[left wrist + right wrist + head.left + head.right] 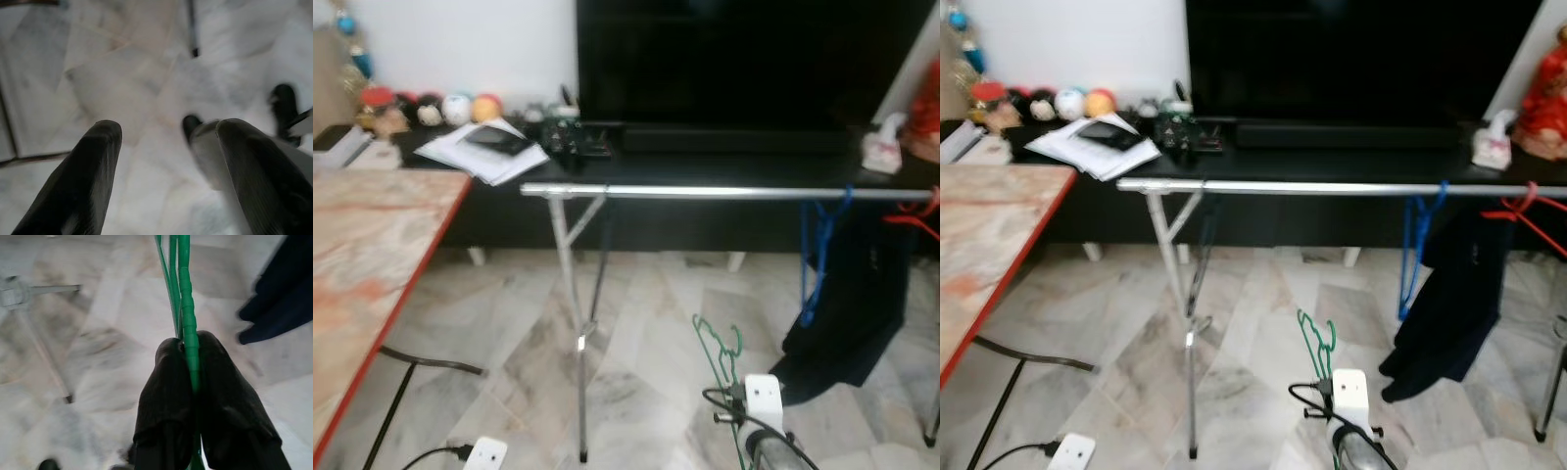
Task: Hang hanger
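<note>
Low in front of me, my right hand [188, 350] was clenched on the green hanger [186, 293], the two black fingers [166, 396] pressed together with the green wire running up between them. From my head I saw the right arm raised from below, its white wrist block at the bottom of the scene, and the green hanger [720, 348] rising from it with one shoulder end uppermost and its hook just below to the right, well below the silver rail [724, 193] and not touching it.

My left hand [168, 147] hung pointing down at the marble floor [137, 83], fingers spread apart and holding nothing.

The rail ran level across the scene on a folding metal leg [570, 294]. Toward its right end a blue hanger [818, 250] hung from it, beside a dark garment [862, 294], and a red hanger [1518, 211] hooked over the rail just past that. Behind stood a long black surface [724, 166] with a large dark screen [744, 59], papers [484, 152] and a row of small coloured balls [460, 106]. A marble-patterned surface with a red edge [372, 255] lay at my left.

The right wrist view showed the grip on the wire closely, with the foot of the rack's leg and a dark edge of the garment [283, 298] beyond. The head views showed the rail and the hanger's hook. The left wrist view showed two dark, blurred shapes on the floor that I could not identify.
</note>
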